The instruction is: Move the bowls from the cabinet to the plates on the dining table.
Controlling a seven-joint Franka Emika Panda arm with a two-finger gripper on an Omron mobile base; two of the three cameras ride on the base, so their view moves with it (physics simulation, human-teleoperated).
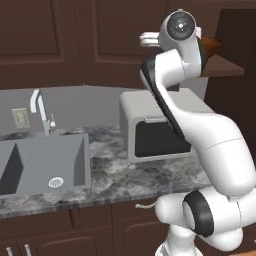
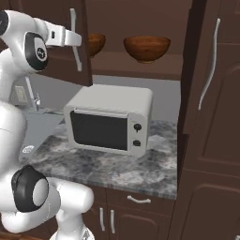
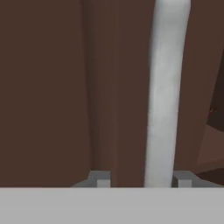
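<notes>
The cabinet stands with both doors swung open. On its shelf sit two reddish-brown bowls: one in full sight, the other half hidden behind the left door; a bowl edge also peeks past the arm. My gripper is up at the left door's silver bar handle. In the hand view the handle runs down between my fingertips, with my gripper open around it. The plates and the dining table are out of view.
A white microwave stands on the marble counter right under the cabinet. A sink with a faucet lies to the left. The right cabinet door juts out towards me.
</notes>
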